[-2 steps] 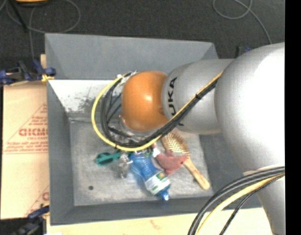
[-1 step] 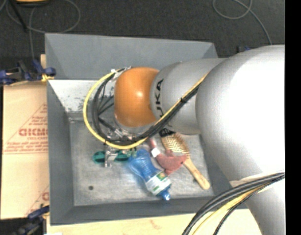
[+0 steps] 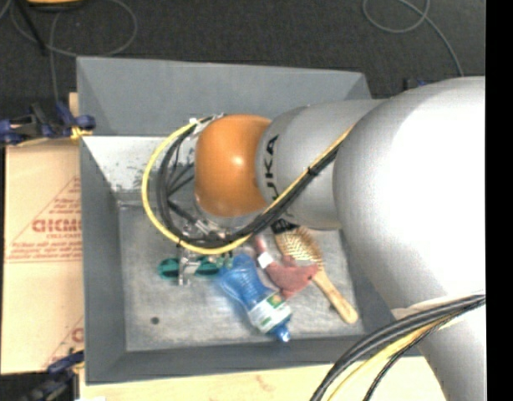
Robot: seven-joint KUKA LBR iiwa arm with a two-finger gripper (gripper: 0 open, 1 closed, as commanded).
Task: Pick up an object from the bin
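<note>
**Hand low over a small green thing on the bin floor**

The silver arm (image 3: 390, 182) comes in from the right and covers much of the grey metal bin (image 3: 240, 90), whose back and left walls stand clear of it. At the arm's wrist sits a rounded orange cover (image 3: 227, 165), with a loop of yellow and black cables (image 3: 156, 192) curving round its left side and under it.

On the bin floor, below and to the right of the wrist, three things lie close together. The largest is a blue plastic bottle (image 3: 244, 291), lying on its side and slanting down to the right, with a white and green label near its lower end. Just to its right lies a wooden hairbrush (image 3: 311, 261), head up by the arm and handle pointing to the bin's lower right corner. Between the bottle and the brush lies a dull red, flat-looking piece (image 3: 288, 279), touching both; what it is cannot be told.

The smallest thing is green (image 3: 168, 267). It lies left of the middle of the floor, just beside the bottle's upper end.

The hand (image 3: 188, 269) hangs under the cables, right down at this green thing, with green showing on both sides of its metal tip. Whether the hand is apart, together or clamped on the green thing cannot be told, as the wrist and cables hide most of it.
</note>
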